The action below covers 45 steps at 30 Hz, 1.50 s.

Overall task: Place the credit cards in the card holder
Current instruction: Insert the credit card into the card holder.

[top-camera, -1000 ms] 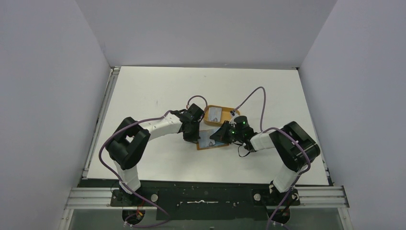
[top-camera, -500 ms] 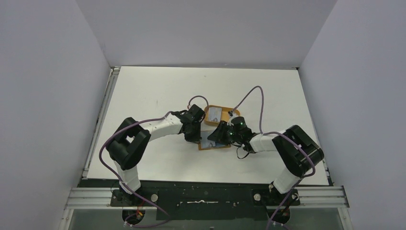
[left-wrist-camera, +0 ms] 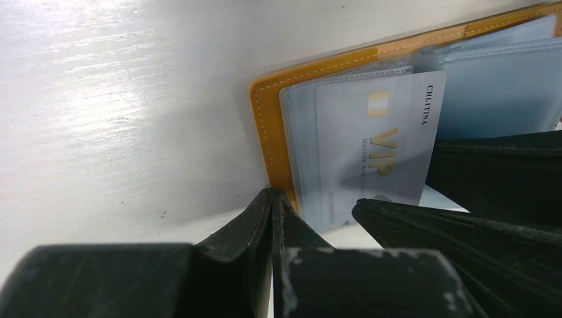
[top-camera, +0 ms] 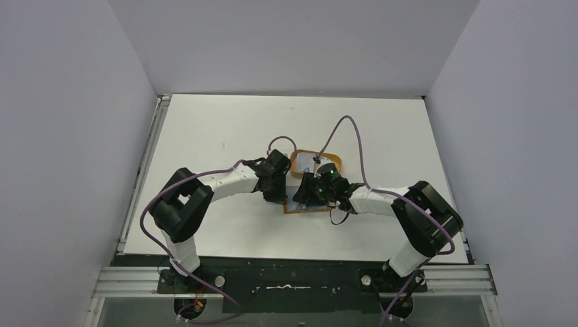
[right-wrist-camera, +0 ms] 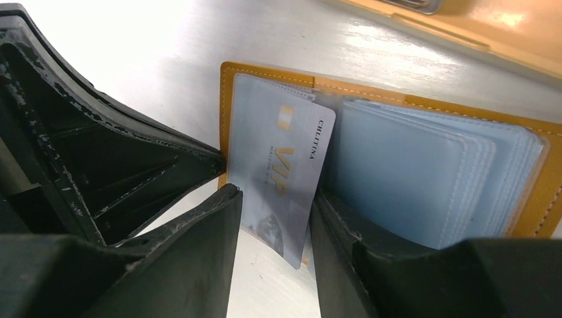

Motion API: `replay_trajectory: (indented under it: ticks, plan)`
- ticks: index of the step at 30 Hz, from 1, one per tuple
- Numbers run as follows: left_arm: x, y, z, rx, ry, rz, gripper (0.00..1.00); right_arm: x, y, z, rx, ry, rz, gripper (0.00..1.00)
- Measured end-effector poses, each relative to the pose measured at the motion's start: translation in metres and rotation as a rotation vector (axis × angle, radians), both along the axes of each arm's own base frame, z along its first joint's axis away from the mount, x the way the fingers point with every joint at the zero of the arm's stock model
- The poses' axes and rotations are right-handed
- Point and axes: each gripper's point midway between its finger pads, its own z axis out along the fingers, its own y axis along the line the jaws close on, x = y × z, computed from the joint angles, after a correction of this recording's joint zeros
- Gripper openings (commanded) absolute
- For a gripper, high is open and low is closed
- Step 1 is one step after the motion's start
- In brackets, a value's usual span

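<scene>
- The left gripper (top-camera: 275,190) sits just left of centre in the overhead view, against the left edge of the card holder (top-camera: 303,208); its jaws are closed on nothing; its own wrist view shows the tips down at the holder's orange corner, in the lower middle of that frame; I judge it is there to pin the open cover flat on the table (top-camera: 218,129), though whether it actually touches is hard to tell
- The card holder lies open at the centre of the overhead frame, between the two grippers; the VIP card (right-wrist-camera: 281,165), silvery grey, sits partway in the leftmost pocket, and its lower end still juts out toward the bottom of the right wrist frame; it probably needs one more push to seat
- The right gripper (right-wrist-camera: 275,218) straddles that jutting end; its jaws stand apart, one on each side of the card, and do not pinch it; this reads as a release that leaves the card resting in the pocket
- The orange tray (right-wrist-camera: 464,26) fills the upper right of the right wrist view; the grey edge of what looks like another card (right-wrist-camera: 414,5) shows at the top; more remains to load, I judge
- The overhead view gives the layout of the arms but hides the card under the grippers; the left wrist view shows the print on the card and the closed tips; the right wrist view shows the parted jaws and the stack of clear sleeves (right-wrist-camera: 411,172) at right
</scene>
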Motion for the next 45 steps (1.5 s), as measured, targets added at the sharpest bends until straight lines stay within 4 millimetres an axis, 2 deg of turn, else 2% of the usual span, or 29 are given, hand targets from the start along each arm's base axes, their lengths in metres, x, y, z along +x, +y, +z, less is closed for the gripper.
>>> replay_trajectory:
  ticks: [15,20,27,31,35,37,42,45]
  plan:
    - [-0.004,-0.007,0.0,-0.065,0.001,-0.019,0.0,-0.008,0.004,-0.001,-0.193,-0.066,0.092,0.51]
    - [-0.006,-0.01,0.0,-0.083,0.001,-0.02,0.0,-0.015,-0.003,0.001,-0.24,-0.058,0.079,0.61]
    - [-0.007,-0.013,0.001,-0.09,0.004,-0.011,0.0,-0.021,-0.016,0.027,-0.258,-0.092,0.044,0.63]
    - [-0.008,-0.012,0.001,-0.092,0.003,-0.01,0.0,-0.019,-0.02,0.035,-0.257,-0.107,0.02,0.58]
    - [-0.009,-0.011,0.001,-0.091,0.002,-0.009,0.0,-0.018,-0.024,0.034,-0.259,-0.097,0.003,0.51]
    - [-0.009,-0.01,0.001,-0.089,0.002,-0.008,0.0,-0.018,-0.024,0.032,-0.252,-0.083,-0.003,0.46]
    - [-0.011,-0.008,0.003,-0.089,-0.003,-0.006,0.0,-0.017,-0.028,0.018,-0.259,-0.034,-0.024,0.28]
    - [-0.012,-0.006,0.005,-0.09,-0.007,-0.003,0.0,-0.015,-0.033,0.013,-0.264,-0.015,-0.045,0.24]
